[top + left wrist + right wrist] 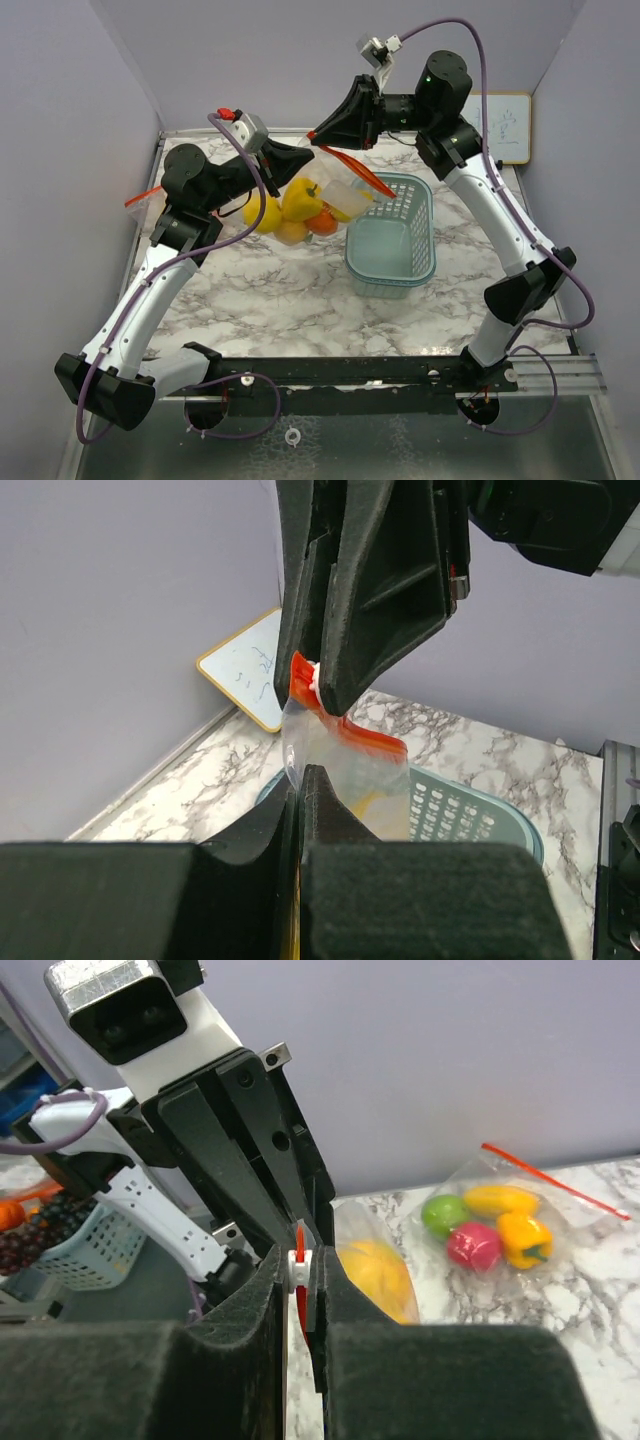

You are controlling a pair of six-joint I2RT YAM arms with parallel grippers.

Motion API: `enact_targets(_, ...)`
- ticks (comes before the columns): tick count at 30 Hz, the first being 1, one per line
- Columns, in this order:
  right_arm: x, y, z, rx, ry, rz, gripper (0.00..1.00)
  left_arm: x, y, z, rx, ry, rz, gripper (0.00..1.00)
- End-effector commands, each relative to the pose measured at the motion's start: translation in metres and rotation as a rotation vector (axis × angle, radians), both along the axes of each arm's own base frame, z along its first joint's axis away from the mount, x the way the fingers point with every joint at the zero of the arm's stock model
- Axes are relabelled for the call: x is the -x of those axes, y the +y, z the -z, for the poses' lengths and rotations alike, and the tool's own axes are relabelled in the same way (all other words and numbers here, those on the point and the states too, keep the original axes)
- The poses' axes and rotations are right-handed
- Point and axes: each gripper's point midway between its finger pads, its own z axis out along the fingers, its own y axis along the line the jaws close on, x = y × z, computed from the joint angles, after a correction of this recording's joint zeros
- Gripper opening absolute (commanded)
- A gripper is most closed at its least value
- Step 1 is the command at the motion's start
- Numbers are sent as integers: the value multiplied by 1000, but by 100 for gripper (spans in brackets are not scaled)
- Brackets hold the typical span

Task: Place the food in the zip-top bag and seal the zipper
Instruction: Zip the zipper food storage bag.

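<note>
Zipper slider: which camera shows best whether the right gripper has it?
Right wrist view: the white zipper slider sits pinched between the fingers of the right gripper. The left wrist view shows only a white sliver of it beside the red zipper track, under those fingers. In the top view it is hidden at the gripper tip.

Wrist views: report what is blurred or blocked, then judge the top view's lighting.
Left wrist: own jaws fill the bottom as a dark mass, the orange zipper sharp, the basket softer. Right wrist: jaws likewise block the lower frame, the bagged fruit crisp. Top external: even light, faint shadows, the zip-top bag clearly visible.
</note>
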Motion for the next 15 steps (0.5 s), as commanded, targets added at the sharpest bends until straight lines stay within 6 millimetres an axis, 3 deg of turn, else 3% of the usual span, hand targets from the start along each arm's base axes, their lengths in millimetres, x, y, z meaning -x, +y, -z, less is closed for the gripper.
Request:
enact_targets(1, 6, 2, 3, -2, 17, -77, 3, 9, 3, -17, 26, -68, 11, 0)
enact_targets(8, 2, -4, 18, 45, 29, -26, 2, 11, 6, -25, 37, -86, -4, 0)
enact_targets(15, -21, -31, 32, 103, 49, 124, 2, 14, 11, -34, 35, -110, -22, 0)
